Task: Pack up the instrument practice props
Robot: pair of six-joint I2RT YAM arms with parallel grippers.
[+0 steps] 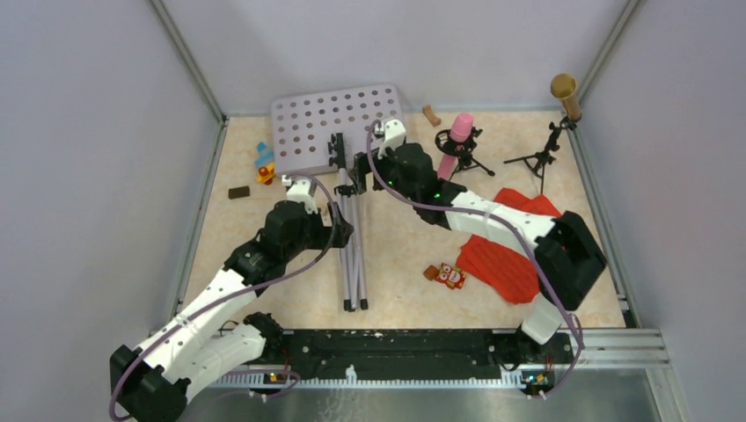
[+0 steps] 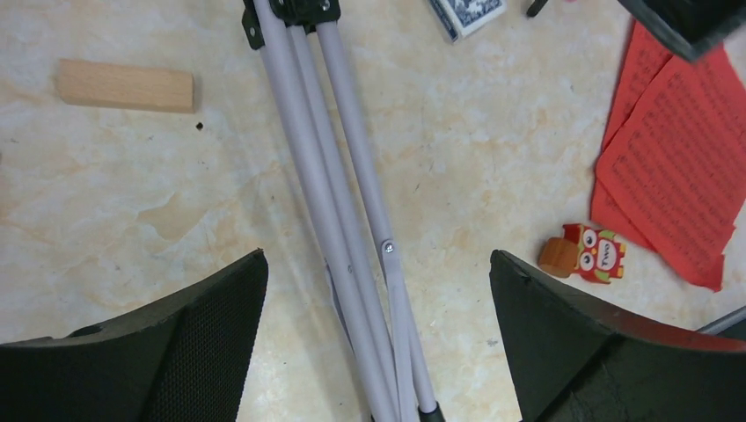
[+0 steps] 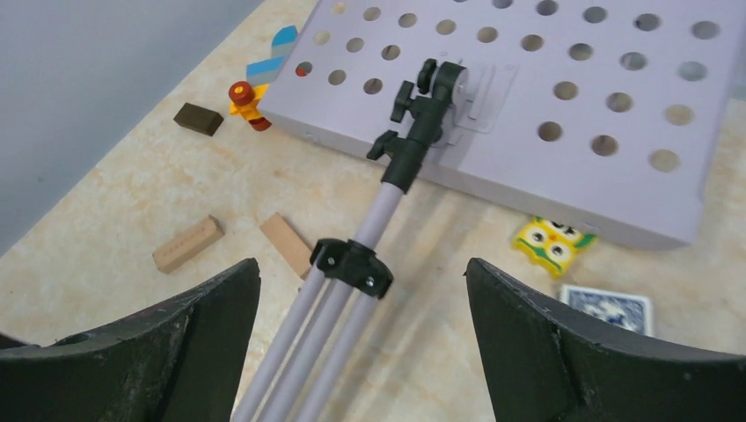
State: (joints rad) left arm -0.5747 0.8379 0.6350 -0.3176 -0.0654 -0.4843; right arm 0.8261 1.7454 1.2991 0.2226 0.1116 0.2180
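The grey hole-punched tray [image 1: 334, 119] lies flat at the back, its silver tripod pole [image 1: 353, 255] folded and pointing toward me. My left gripper [image 1: 341, 230] is open, hovering over the folded legs [image 2: 343, 220], which run between its fingers [image 2: 202, 343]. My right gripper [image 1: 356, 176] is open above the pole's black collar [image 3: 354, 266], just below the tray [image 3: 563, 88]. The pink microphone [image 1: 459, 136] and the gold microphone [image 1: 565, 95] each stand on a small black tripod [image 1: 538, 161] at the back right. Red pages [image 1: 506, 259] lie at the right, partly under my right arm.
A red owl toy [image 1: 450, 276] lies near the pages. A yellow owl toy [image 3: 552, 244] and the blue card deck [image 3: 607, 308] lie by the tray's edge. Wooden blocks [image 3: 186, 243] and colourful toys [image 1: 264, 163] lie left of the pole. Grey walls enclose the table.
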